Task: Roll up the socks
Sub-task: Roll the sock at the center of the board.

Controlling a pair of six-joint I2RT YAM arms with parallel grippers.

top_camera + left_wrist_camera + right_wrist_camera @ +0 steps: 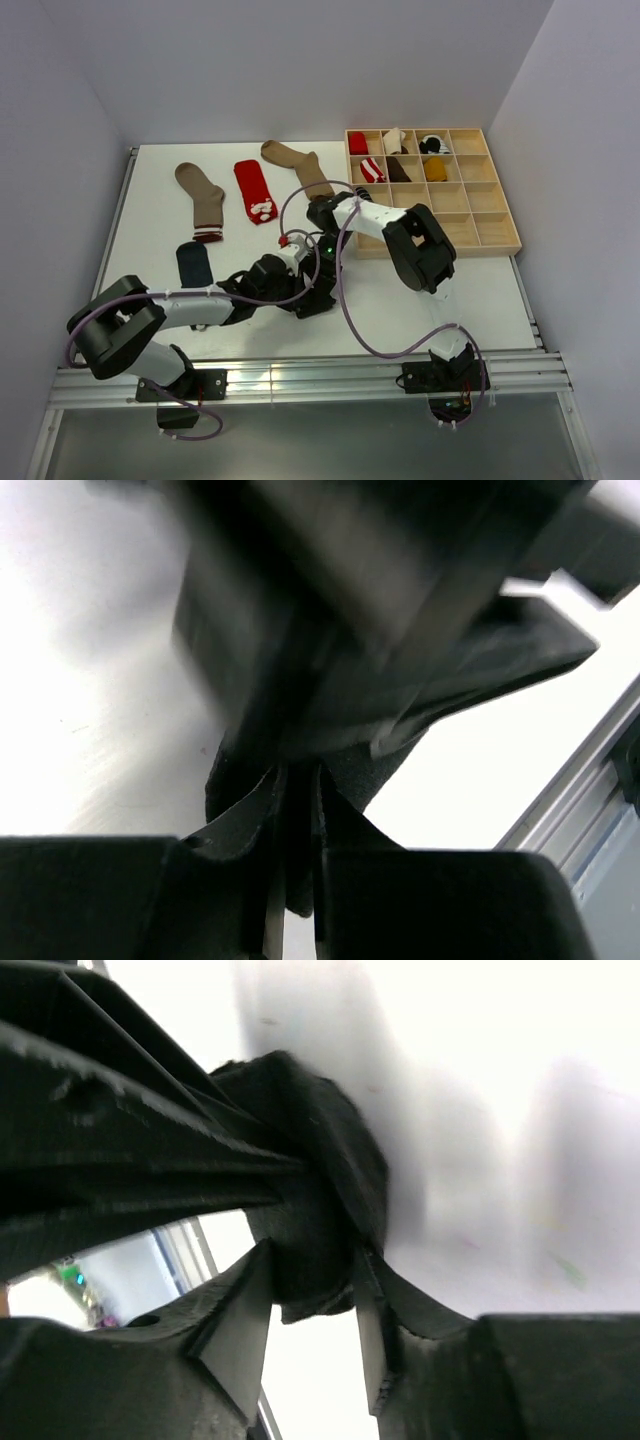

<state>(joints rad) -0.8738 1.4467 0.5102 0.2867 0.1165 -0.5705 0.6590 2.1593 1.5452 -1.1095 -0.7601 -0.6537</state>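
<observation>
A plain black sock [318, 300] lies bunched on the white table in front of centre, and both grippers meet at it. My left gripper [296, 282] comes in from the left. In the left wrist view its jaws [297, 790] are pinched shut on a thin fold of the black sock [240, 780]. My right gripper [324, 268] reaches down from behind. In the right wrist view its jaws [310, 1270] are opening around a thick rolled bundle of the black sock [325, 1160]. The striped black sock is partly in view in the tray.
A navy sock [193, 263], a tan sock with a dark cuff [205, 200], a red sock [255, 190] and a brown sock [295, 165] lie at the back left. A wooden compartment tray [480, 215] at the right holds several rolled socks.
</observation>
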